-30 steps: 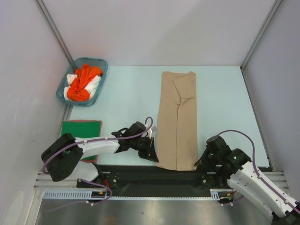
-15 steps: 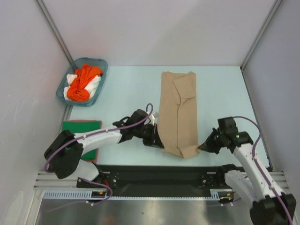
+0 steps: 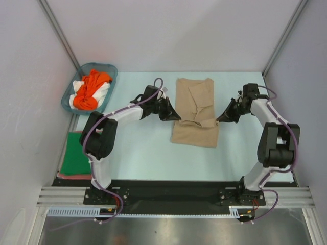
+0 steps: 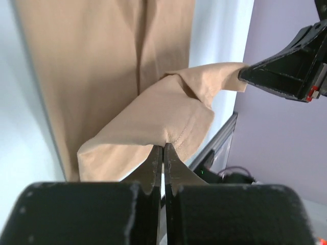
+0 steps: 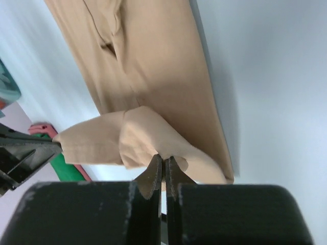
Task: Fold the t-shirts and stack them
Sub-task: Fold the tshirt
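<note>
Right, I see my left gripper (image 3: pixel 176 117) pinching a corner of the tan t-shirt (image 3: pixel 196 102). My right gripper (image 3: pixel 220 120) pinches the other.

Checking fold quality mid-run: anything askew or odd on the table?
The fold in the tan t-shirt looks uneven: cloth sags and bunches between the left end effector and right end effector, both shut on it, and its near edge runs slightly slanted. Nothing spilled.

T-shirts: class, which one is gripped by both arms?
The tan-beige t-shirt, pinched by the left gripper and right gripper mid-table. The orange shirt and white shirt lie bunched in the teal basket.
</note>
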`<action>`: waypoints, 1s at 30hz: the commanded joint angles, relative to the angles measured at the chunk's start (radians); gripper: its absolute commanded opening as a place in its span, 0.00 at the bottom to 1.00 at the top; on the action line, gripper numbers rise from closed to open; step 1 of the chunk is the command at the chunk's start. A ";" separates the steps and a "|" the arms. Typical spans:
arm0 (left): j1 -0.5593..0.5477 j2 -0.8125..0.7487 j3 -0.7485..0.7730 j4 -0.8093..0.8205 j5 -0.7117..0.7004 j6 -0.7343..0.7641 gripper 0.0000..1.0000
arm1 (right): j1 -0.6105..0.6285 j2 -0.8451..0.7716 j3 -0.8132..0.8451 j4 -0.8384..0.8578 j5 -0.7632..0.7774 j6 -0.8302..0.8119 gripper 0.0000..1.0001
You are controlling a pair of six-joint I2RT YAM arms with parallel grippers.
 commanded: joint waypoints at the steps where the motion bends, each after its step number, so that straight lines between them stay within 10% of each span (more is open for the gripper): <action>1: 0.037 0.051 0.117 -0.002 0.036 -0.006 0.00 | -0.010 0.103 0.131 0.030 -0.064 -0.040 0.00; 30: 0.111 0.284 0.303 -0.051 0.036 -0.032 0.00 | -0.039 0.407 0.380 -0.007 -0.157 -0.055 0.00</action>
